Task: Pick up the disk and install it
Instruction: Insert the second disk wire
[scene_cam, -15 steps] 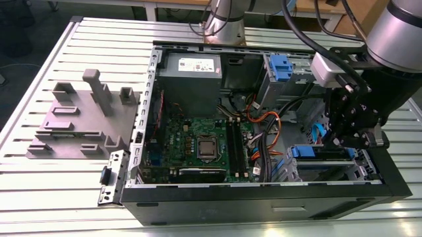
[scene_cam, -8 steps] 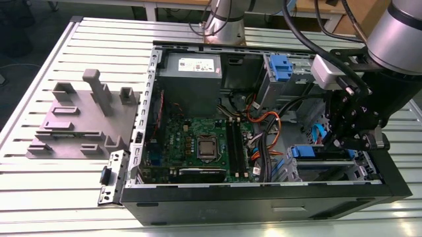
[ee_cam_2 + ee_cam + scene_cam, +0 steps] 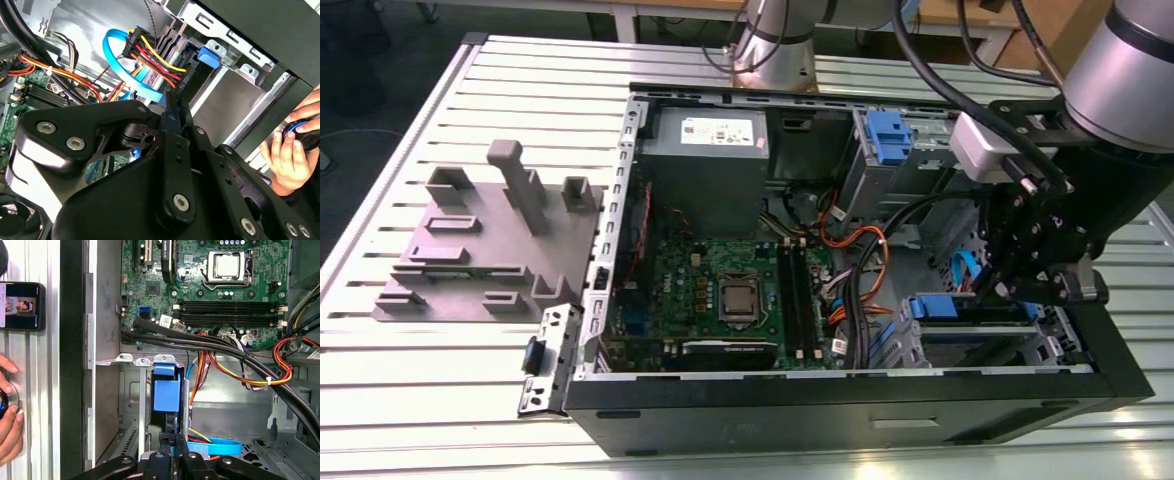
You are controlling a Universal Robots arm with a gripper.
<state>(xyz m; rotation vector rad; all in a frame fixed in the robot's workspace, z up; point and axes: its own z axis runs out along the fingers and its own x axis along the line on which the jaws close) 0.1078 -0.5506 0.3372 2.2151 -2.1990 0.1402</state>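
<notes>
The disk [image 3: 937, 306] stands on edge in the lower drive bay of the open computer case [image 3: 854, 400], at the exterior view's right. Its blue bracket [image 3: 166, 390] faces up in the first wrist view, and the bracket's tab [image 3: 209, 55] lies by the case edge. Red, yellow and black wires [image 3: 150, 50] and a blue flat cable [image 3: 117, 60] run to the disk's near end. My gripper [image 3: 1001, 295] reaches down into that bay. Its fingers are close together, with the tips [image 3: 172, 437] at the disk's near end [image 3: 171, 107]. Whether they clamp the bracket is hidden.
A motherboard [image 3: 720, 290] and a grey power supply [image 3: 707, 150] fill the case's left half. Another blue latch [image 3: 887, 135] sits at the upper bay. A grey fixture [image 3: 480, 240] stands on the table. A hand [image 3: 287, 150] and a phone [image 3: 22, 305] lie beside the case.
</notes>
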